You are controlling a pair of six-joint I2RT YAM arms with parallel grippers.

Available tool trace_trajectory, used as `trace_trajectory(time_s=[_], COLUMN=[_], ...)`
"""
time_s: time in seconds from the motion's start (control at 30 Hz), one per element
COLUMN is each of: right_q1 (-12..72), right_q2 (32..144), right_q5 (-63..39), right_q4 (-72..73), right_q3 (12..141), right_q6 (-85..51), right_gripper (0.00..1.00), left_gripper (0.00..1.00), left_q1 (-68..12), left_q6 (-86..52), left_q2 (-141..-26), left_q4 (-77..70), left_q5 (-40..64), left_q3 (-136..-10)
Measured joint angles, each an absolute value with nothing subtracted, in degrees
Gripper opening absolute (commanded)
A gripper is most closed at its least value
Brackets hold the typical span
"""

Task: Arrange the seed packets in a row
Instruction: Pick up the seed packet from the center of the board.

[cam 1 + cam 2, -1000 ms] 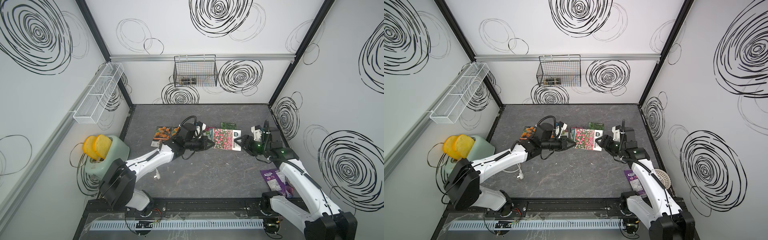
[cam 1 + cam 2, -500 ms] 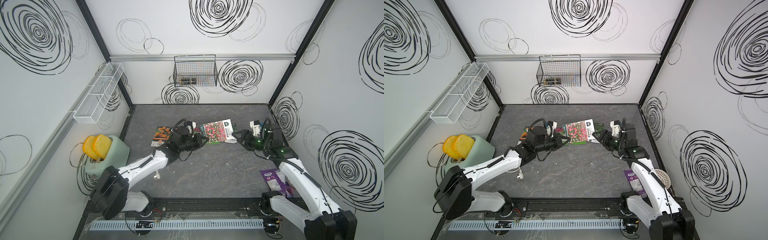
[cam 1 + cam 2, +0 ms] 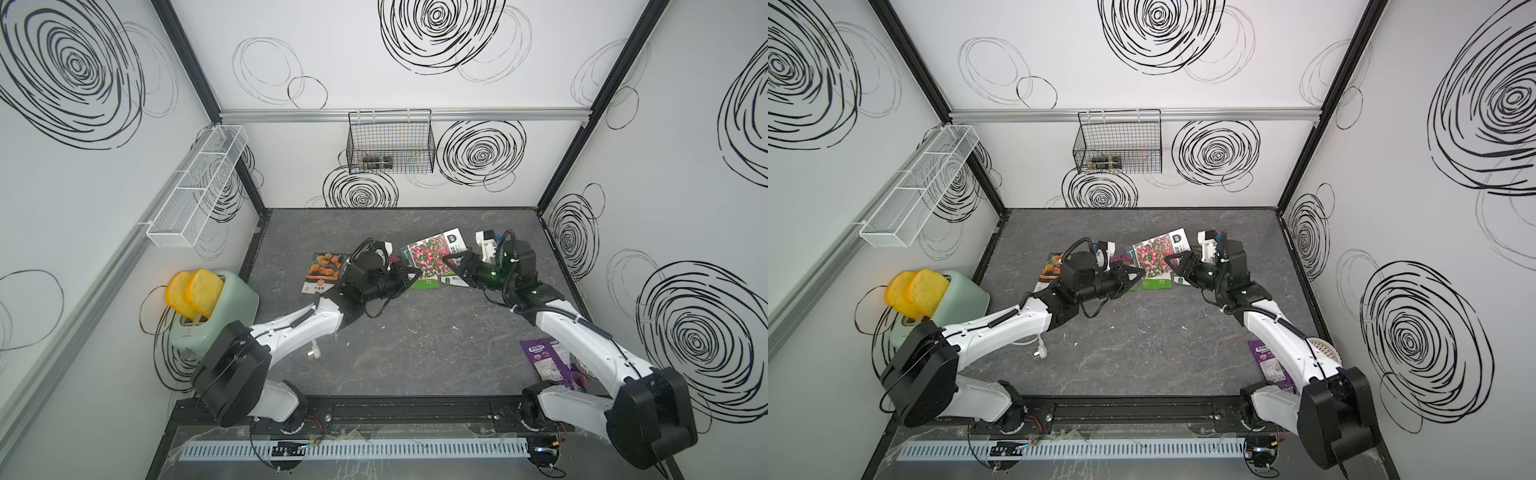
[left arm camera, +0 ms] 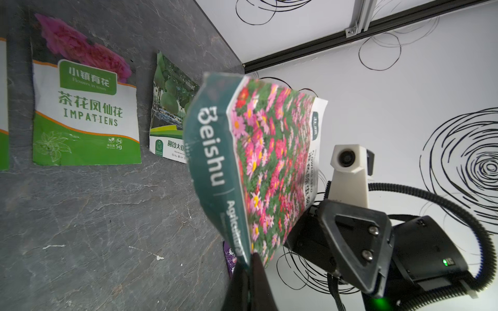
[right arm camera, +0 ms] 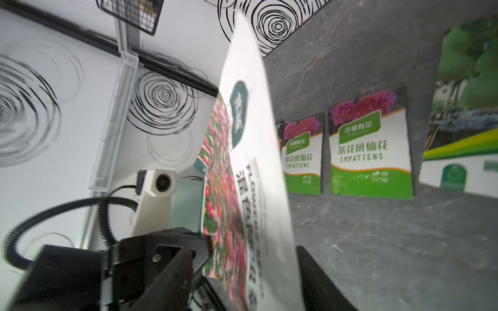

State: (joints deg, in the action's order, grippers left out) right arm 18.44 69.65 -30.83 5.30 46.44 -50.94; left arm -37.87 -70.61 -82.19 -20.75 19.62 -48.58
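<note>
We judged this a mid-air handover. The left gripper (image 3: 411, 276), shut tight, pinched a corner of the glossy red-pink flower-field seed packet (image 3: 432, 259) above the grey stone-look table (image 3: 415, 340), between both arms. The right gripper (image 3: 455, 270) stood part-open astride its white edge and next needed to clamp. The packet's long axis ran gripper to gripper, teal end toward the left arm.

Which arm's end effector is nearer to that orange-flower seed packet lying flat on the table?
Left. The left end effector pinches the flower-field packet a short way from the orange-flower packet; the right end effector sits beyond that held packet, farther off.
</note>
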Motion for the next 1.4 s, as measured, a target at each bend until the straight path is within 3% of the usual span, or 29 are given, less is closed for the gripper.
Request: trace_trajectory(time_s=[0.07, 0.17, 0.3, 0.37, 0.57, 0.73, 0.77, 0.9, 1.13, 1.4], right_q1=[18.5, 18.5, 17.8, 16.7, 14.5, 15.3, 15.4, 16.4, 19.7, 20.6], right_q2=[72.1, 73.6, 74.6, 75.8, 81.7, 84.3, 84.3, 84.3, 85.1, 86.7], right_q5=[-30.5, -30.1, -29.5, -30.7, -36.2, -42.3, -43.4, -49.0, -53.0, -53.8], right_q4=[6.5, 7.7, 6.9, 5.2, -4.6, -11.9, -12.4, -12.9, -14.7, -16.3], right_q3=[48.1, 49.9, 54.0, 57.2, 66.1, 67.5, 67.5, 67.5, 68.1, 68.8], right_q6=[-50.2, -47.9, -42.6, -39.5, -26.9, -17.9, -17.0, -14.1, -10.7, -9.8], right_gripper=[0.0, 0.0, 0.0, 0.0, 0.0, 0.0, 0.0, 0.0, 0.0, 0.0], left_gripper=[0.02, 0.22, 0.77, 0.97, 0.97, 0.98, 1.0, 0.85, 0.8, 0.75], left_q1=[-37.9, -37.5, -34.0, -30.2, -17.7, -13.7, -13.4, -13.1, -14.2, -16.6], left_q6=[-70.6, -69.9, -65.1, -60.6, -41.9, -28.9, -26.5, -16.7, -5.6, -1.9], left_q2=[-82.2, -82.2, -81.8, -80.8, -74.7, -74.9, -75.5, -78.4, -84.1, -86.7], left_q4=[-20.5, -19.9, -16.2, -12.1, 0.6, 0.3, -0.3, -2.1, -2.8, -3.6], left_q5=[19.6, 19.5, 23.9, 26.5, 27.4, 29.5, 30.3, 34.0, 39.2, 44.9], left_q3=[-49.0, -50.3, -52.2, -52.9, -55.5, -56.4, -56.4, -56.3, -56.7, -56.9])
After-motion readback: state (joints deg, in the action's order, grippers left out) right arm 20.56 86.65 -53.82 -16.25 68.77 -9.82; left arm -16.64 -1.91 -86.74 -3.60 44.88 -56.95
